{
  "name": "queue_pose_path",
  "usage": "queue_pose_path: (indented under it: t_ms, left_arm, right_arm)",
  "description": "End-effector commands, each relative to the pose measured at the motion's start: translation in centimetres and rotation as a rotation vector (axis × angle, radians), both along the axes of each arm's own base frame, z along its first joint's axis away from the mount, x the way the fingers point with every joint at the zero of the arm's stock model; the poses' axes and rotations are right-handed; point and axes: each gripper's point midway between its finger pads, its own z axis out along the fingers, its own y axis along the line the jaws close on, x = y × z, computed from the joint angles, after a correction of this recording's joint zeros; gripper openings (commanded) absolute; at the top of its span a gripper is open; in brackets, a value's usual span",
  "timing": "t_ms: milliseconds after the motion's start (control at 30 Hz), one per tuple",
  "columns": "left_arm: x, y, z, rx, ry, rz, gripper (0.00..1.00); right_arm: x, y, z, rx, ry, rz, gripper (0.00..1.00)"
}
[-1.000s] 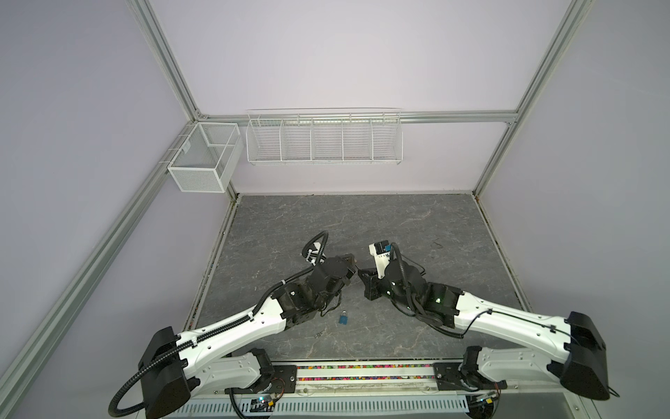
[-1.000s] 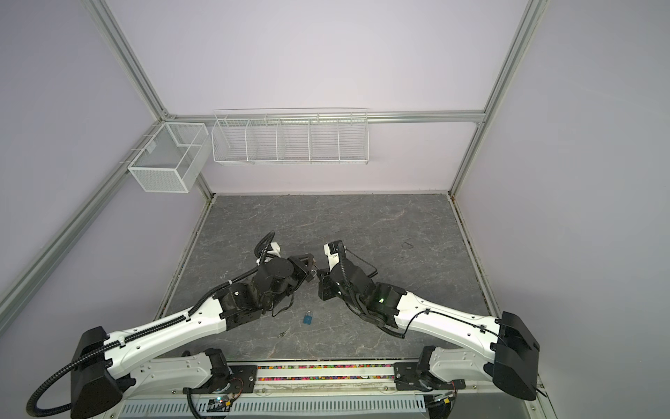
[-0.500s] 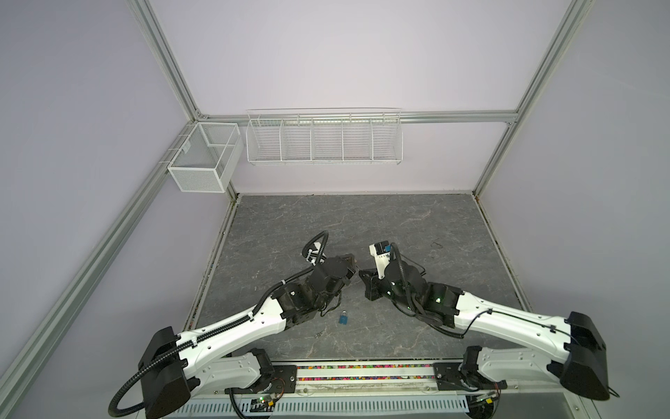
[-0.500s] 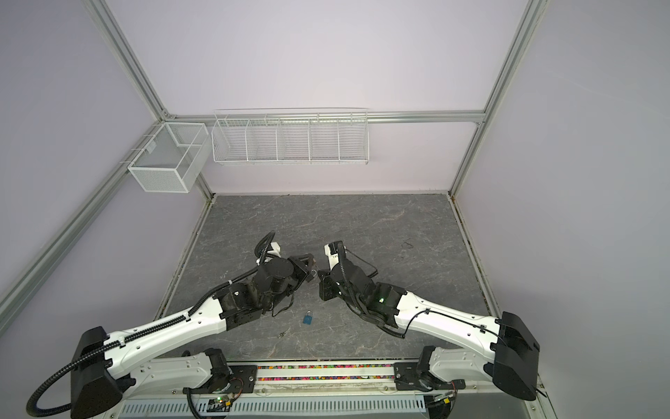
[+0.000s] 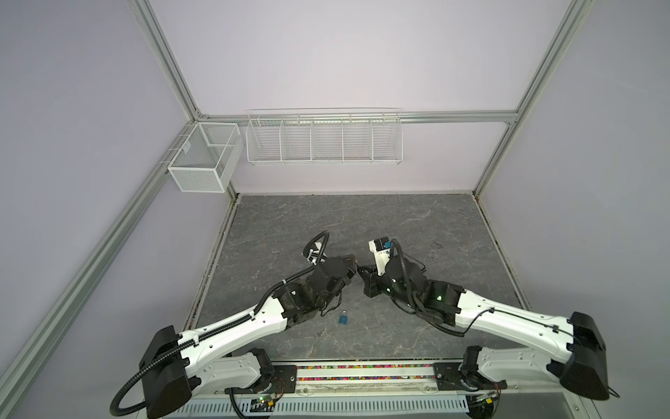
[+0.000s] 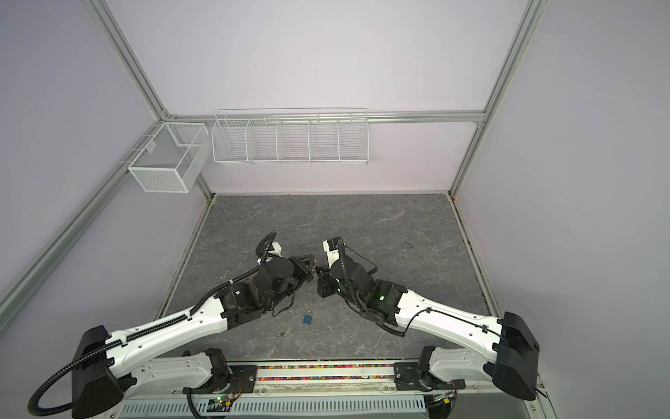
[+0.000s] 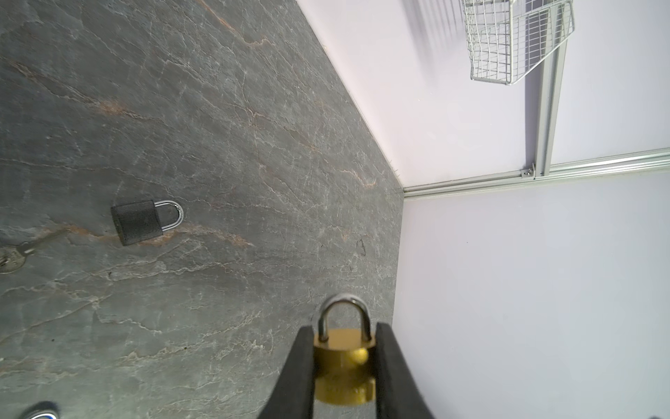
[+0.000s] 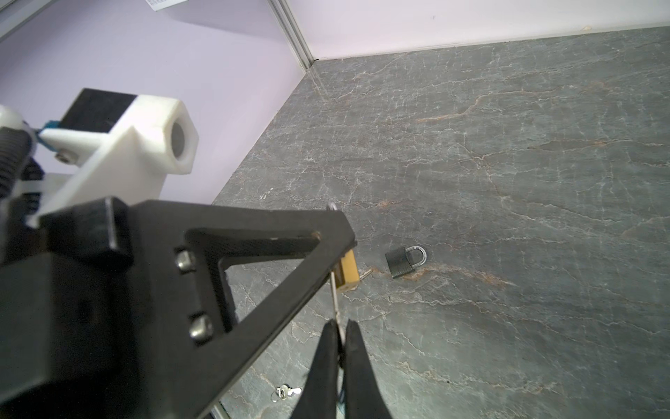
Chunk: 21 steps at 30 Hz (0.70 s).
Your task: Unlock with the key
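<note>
1. in both top views i see a blue padlock (image 5: 343, 318) (image 6: 308, 318) lying on the table (image 5: 326, 225).
2. left wrist: my left gripper (image 7: 342, 339) pinches the brass padlock (image 7: 342, 366), and a black padlock (image 7: 139, 222) lies well apart.
3. right wrist: my right gripper (image 8: 339, 328) is pressed together on the key (image 8: 335, 297), its blade reaching that brass padlock.

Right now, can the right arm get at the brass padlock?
Probably yes. The left gripper holds the brass padlock, and the right gripper, shut on the key, sits right next to it with nothing between. Whether the key is lined up, I can't tell.
</note>
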Motion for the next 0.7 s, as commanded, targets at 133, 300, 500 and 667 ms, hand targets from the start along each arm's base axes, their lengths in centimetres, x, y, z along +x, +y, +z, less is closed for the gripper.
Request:
queue_pose_path:
  t_ms: [133,300,500,667]
  left_arm:
    - [0.3,0.1,1.4,-0.030,-0.024,0.010,0.00]
    - [0.6,0.3,1.7,-0.041,-0.029,0.027,0.00]
    - [0.7,0.5,2.0,-0.061,-0.027,0.039,0.00]
    - [0.6,0.3,2.2,-0.073,-0.026,0.028,0.00]
  right_arm:
    - [0.1,-0.5,0.4,-0.004,-0.020,-0.006,0.07]
    - [-0.2,-1.0,0.5,0.001,-0.010,-0.009,0.07]
    - [-0.5,-1.5,-1.2,-0.026,0.011,-0.011,0.07]
    - [-0.4,-1.0,-1.2,-0.022,0.011,-0.003,0.07]
